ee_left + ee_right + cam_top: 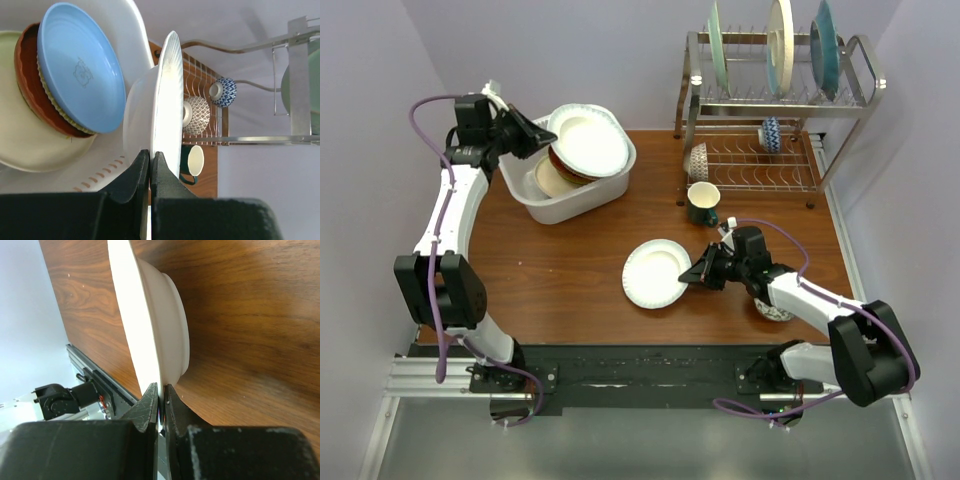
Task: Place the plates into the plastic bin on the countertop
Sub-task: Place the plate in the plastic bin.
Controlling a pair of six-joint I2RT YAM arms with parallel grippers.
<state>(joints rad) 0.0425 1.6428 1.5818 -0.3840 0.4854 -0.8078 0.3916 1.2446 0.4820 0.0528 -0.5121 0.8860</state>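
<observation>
My left gripper (546,137) is shut on the near rim of a white plate (588,140), held tilted over the white plastic bin (563,209). In the left wrist view my jaws (151,154) pinch that plate (167,100). Behind it the bin holds a light blue plate (80,70), a red-brown plate (27,75) and a pale cream-green plate (35,150). My right gripper (688,274) is shut on the right rim of another white plate (653,272) on the countertop (570,270). The right wrist view shows the jaws (161,388) clamping its edge (150,315), slightly raised.
A steel wire rack (770,105) at the back right holds three upright plates (780,40) and two patterned bowls (698,160). A dark green mug (702,203) stands before it. Another patterned bowl (775,311) sits under my right arm.
</observation>
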